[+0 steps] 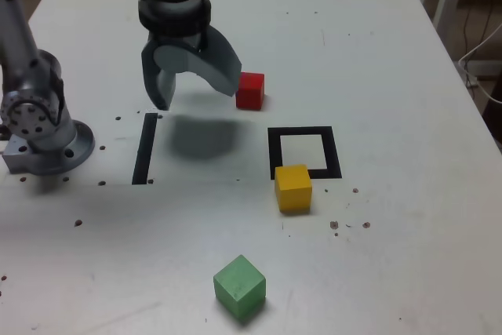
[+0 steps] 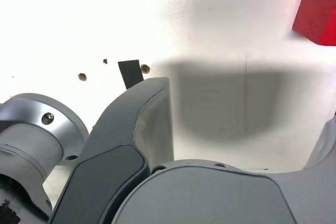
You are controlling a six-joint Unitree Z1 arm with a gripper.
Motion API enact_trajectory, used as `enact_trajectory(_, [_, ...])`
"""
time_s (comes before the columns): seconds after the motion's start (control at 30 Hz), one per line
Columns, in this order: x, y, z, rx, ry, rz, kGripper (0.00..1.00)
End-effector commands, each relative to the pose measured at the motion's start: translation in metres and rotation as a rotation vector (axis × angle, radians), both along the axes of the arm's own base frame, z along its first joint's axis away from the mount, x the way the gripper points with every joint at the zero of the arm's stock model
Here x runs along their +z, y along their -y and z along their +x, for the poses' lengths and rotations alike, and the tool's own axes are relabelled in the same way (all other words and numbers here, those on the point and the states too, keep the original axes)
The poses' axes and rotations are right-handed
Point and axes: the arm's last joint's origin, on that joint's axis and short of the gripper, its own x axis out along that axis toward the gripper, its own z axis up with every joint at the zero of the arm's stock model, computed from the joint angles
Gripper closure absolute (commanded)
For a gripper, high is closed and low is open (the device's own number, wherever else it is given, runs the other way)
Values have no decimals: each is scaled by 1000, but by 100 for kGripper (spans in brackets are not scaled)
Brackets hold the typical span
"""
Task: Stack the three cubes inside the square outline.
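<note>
Gripper [image 1: 196,88] hangs wide open and empty just beside the red cube [image 1: 250,90], above the white table [image 1: 392,76].

Your gripper [image 1: 194,88] hangs with jaws spread over bare table [image 1: 376,52], the red cube [image 1: 250,89] just beside its far jaw, not touching. The square [image 1: 304,152] is open from above, but the yellow cube [image 1: 293,187] crowds its near edge. The green cube [image 1: 239,286] stands well apart, clear all round.
</note>
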Motion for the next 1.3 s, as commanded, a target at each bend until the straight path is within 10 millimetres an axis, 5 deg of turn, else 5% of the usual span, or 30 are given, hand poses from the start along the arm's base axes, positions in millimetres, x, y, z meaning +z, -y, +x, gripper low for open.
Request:
enact_trajectory(0.0, [2,-39,35,-23,1,-17,1])
enact_trajectory(0.43, [-6,-64,70,-67,4,-24,1])
enact_trajectory(0.97, [-21,-68,75,-64,-20,-39,3])
enact_trajectory(1.27, [-35,-70,86,-70,-29,-63,14])
